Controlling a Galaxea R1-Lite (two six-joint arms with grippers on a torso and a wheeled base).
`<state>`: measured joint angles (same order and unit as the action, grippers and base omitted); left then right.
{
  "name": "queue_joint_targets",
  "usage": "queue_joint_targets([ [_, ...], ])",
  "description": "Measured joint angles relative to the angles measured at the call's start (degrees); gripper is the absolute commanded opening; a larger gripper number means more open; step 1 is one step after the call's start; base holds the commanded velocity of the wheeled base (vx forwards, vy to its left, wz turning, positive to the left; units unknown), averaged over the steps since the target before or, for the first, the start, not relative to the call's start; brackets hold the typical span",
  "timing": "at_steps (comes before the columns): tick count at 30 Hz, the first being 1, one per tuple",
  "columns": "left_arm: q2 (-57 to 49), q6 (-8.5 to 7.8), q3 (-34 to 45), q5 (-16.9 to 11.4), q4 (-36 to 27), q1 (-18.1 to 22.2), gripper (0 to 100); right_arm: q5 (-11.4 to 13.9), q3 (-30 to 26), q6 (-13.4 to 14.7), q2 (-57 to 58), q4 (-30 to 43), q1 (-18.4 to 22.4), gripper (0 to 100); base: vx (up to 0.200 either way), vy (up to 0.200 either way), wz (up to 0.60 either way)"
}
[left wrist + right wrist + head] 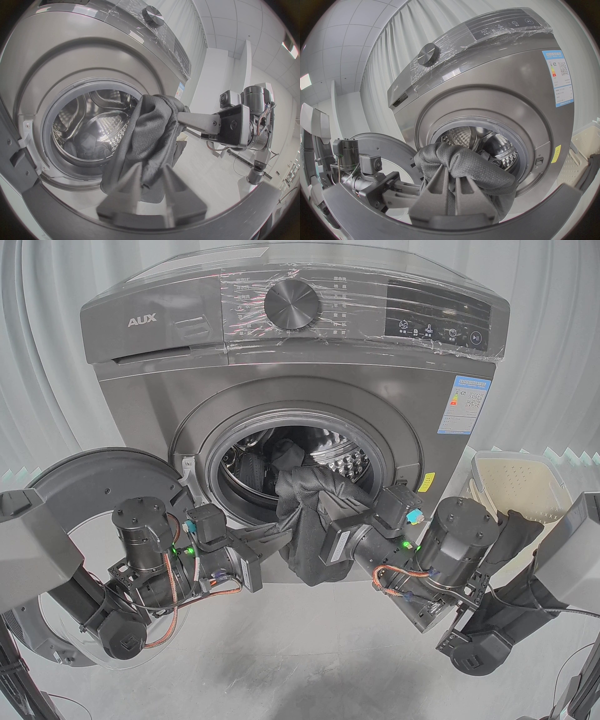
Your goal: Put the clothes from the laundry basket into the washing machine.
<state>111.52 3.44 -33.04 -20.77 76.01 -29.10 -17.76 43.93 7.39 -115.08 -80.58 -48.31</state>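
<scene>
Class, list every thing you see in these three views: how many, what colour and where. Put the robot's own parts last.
washing machine: one, grey, facing the robot.
door: one, grey, swung open on the robot's left.
black garment: one, black, hanging out of the drum mouth.
clothes: count unclear, dark, deeper inside the drum.
laundry basket: one, cream, right of the machine.
dark cloth: one, dark, draped over the basket's near rim.
left gripper: one, grey, closing on the black garment.
right gripper: one, grey, shut on the black garment.

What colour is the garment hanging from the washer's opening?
Black garment with a finely textured weave; clearest in the right wrist view.
</scene>
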Motion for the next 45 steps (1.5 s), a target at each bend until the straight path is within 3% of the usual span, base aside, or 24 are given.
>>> queue_joint_targets([
  [14, 0.50, 0.00, 3.69, -0.05, 7.55, -1.46, 0, 0.02, -0.20, 0.18, -0.39, -0.09, -0.09, 0, 0.000, 0.000, 0.00],
  [15, 0.61, -0.05, 3.79, 0.02, 7.78, -1.55, 100, 0.02, -0.20, 0.18, -0.39, -0.09, -0.11, 0, 0.000, 0.000, 0.00],
  [35, 3.97, 0.04, 2.06, 0.04, 10.05, -2.10, 100, 0.02, -0.20, 0.18, -0.50, -0.16, -0.34, 0, 0.000, 0.000, 0.00],
  [36, 4.02, 0.04, 2.01, 0.04, 10.05, -2.21, 0, 0.02, -0.22, 0.18, -0.50, -0.18, -0.34, 0, 0.000, 0.000, 0.00],
  [45, 4.35, 0.37, 1.15, 0.11, 10.31, -3.34, 0, 0.00, -0.20, 0.20, -0.77, -0.18, -0.37, 0, 0.000, 0.000, 0.00],
])
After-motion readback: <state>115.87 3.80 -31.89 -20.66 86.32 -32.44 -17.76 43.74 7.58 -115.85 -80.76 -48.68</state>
